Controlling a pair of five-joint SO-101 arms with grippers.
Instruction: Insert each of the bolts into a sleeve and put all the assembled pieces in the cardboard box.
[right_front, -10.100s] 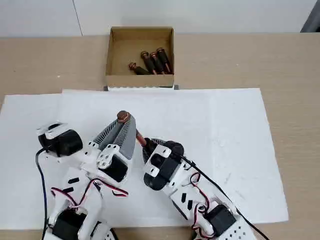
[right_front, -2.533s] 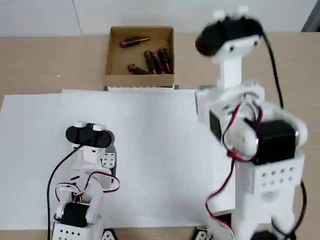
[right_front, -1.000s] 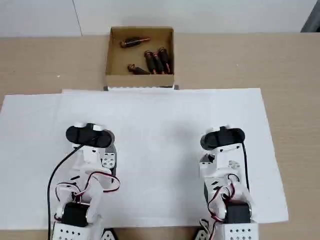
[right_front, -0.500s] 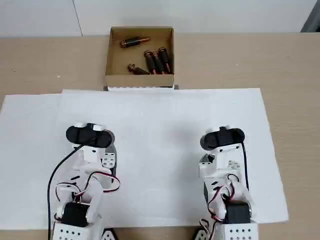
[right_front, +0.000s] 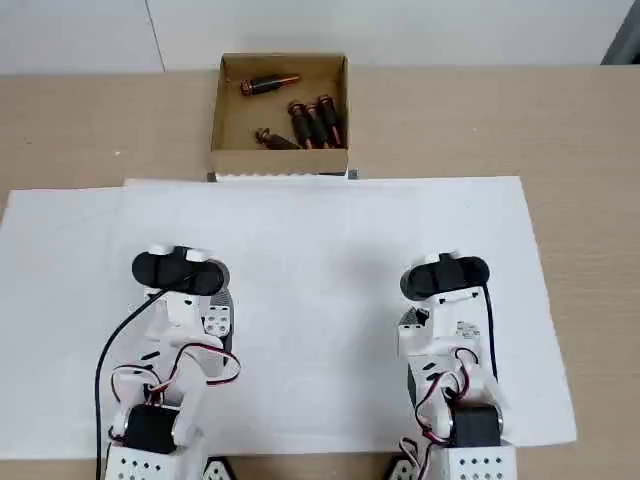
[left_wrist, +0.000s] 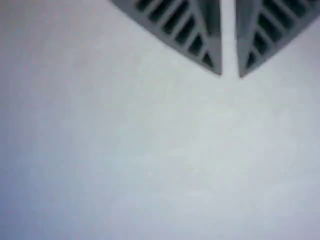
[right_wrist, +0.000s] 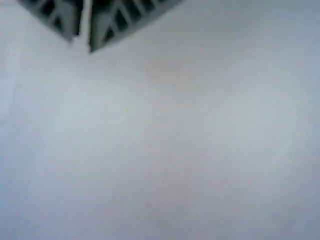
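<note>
High view: five assembled pieces (right_front: 305, 122) are seen inside the box (right_front: 280, 161) at the far side of the table. One lies crosswise near the back wall and the rest run mostly front to back. Both arms are folded at the near edge of the paper (right_front: 330, 240), well apart from the box, with the left arm (right_front: 180, 300) judged the nearer. Left wrist view: the left gripper (left_wrist: 230, 74) is shown with jaws narrowed to a slit, nothing held, over the paper. Right wrist view: the right gripper (right_wrist: 80, 44) is likewise nearly closed and empty over paper, so the task is judged done and no further pick needed.
</note>
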